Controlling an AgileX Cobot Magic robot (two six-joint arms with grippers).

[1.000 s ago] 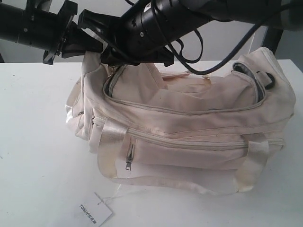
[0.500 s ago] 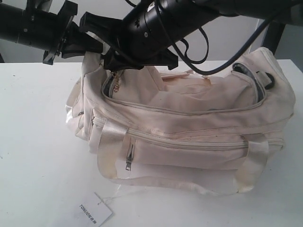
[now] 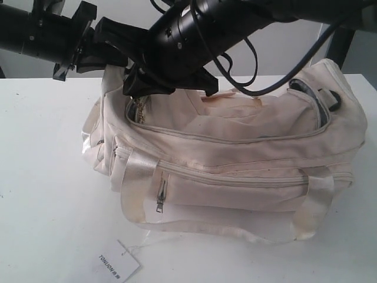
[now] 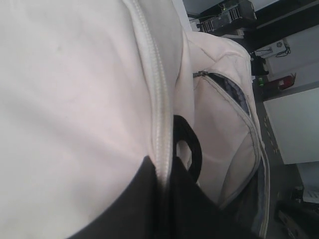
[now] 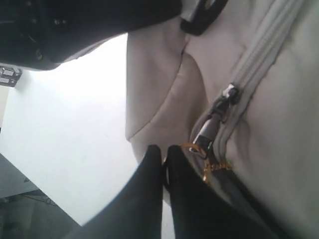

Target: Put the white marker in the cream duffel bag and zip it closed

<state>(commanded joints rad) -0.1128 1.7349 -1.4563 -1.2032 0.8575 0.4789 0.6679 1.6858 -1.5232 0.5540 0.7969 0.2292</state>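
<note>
1. cream duffel bag sits on the white worktop, front pocket facing the exterior camera; paper tag lies in front of it.
2. left gripper: jaws clamped on the bag's end fabric, at a zipper seam.
3. right gripper: jaws together at the bag's left end, with the gold ring pull right against them. Can't tell if it's pinched.
</note>
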